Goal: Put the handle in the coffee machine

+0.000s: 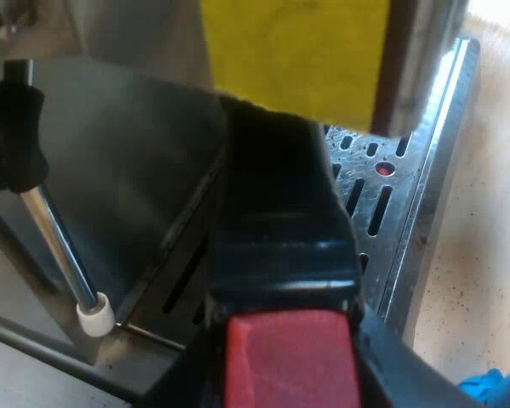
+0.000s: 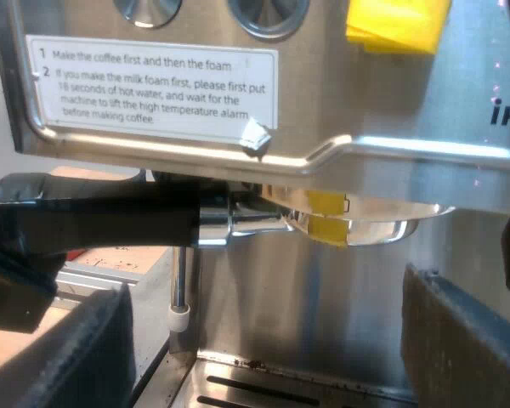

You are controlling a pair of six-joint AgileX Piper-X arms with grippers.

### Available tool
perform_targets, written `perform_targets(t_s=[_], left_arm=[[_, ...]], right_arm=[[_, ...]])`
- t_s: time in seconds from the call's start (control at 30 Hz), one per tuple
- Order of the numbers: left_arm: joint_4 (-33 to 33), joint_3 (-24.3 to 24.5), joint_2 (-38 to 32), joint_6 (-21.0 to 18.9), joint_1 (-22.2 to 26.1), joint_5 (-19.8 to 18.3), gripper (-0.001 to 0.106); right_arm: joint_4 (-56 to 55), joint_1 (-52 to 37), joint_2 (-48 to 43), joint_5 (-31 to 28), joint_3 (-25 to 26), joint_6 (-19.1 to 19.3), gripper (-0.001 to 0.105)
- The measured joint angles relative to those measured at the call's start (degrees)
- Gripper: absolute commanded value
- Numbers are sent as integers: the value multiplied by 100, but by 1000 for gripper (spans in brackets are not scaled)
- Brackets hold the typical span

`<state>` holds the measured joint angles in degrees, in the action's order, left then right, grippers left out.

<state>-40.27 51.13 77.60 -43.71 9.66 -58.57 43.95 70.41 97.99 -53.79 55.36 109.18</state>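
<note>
The metal holder (image 2: 357, 225) sits up under the espresso machine's (image 2: 391, 161) brew head, and its dark handle (image 2: 110, 221) sticks out sideways along the machine's front. In the left wrist view the handle (image 1: 280, 212) runs away from me toward the machine, its red end (image 1: 289, 357) closest. My left gripper (image 1: 289, 378) is shut on the handle near that red end, with a finger on each side. My right gripper (image 2: 268, 340) hangs open below the holder, facing the machine's steel front, with nothing between its fingers (image 2: 59, 348).
The slotted steel drip tray (image 1: 391, 212) lies under the handle. A steam wand (image 2: 180, 289) with a white tip hangs beside the holder. Yellow tape (image 2: 397, 21) and an instruction label (image 2: 153, 85) are on the machine's face. Something blue (image 1: 497, 387) lies on the speckled counter past the tray.
</note>
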Motion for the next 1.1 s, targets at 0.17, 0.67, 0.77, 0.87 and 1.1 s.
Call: perform_targets(t_s=[0.17, 0.67, 0.77, 0.87, 1.1], left_arm=[[0, 0, 0, -20, 0, 0, 0], [0, 0, 0, -19, 0, -14, 0], [0, 0, 0, -19, 0, -14, 0], [0, 0, 0, -19, 0, -14, 0], [0, 0, 0, -19, 0, -14, 0]], right_arm=[[-185, -151, 0, 18, 0, 0, 45], [650, -960, 1060, 755, 10, -20, 43], [1048, -986, 1481, 673, 255, 80, 43], [1330, -986, 1805, 524, 596, 179, 41], [1521, -1009, 2221, 167, 1061, 271, 38]])
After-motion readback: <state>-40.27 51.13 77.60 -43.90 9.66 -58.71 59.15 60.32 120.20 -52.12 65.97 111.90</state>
